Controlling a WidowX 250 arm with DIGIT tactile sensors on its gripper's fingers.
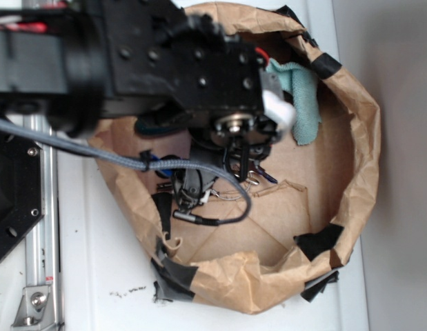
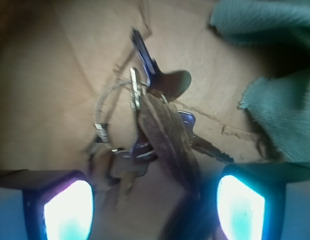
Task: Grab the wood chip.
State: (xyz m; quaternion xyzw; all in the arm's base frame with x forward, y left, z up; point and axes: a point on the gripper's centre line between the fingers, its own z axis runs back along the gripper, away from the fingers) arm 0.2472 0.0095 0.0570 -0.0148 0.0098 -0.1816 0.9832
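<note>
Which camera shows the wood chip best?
The wrist view: the wood chip fills the centre, lying across the keys between the open jaws. In the exterior view the arm covers that spot, so the chip cannot be made out.

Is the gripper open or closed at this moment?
Open. In the wrist view the two fingertips stand far apart at the bottom corners, and the wood chip lies across the keys between them, not clamped.

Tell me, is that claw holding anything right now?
No. The gripper is open, its fingers either side of the wood chip lying on the keys, not gripping it.
</note>
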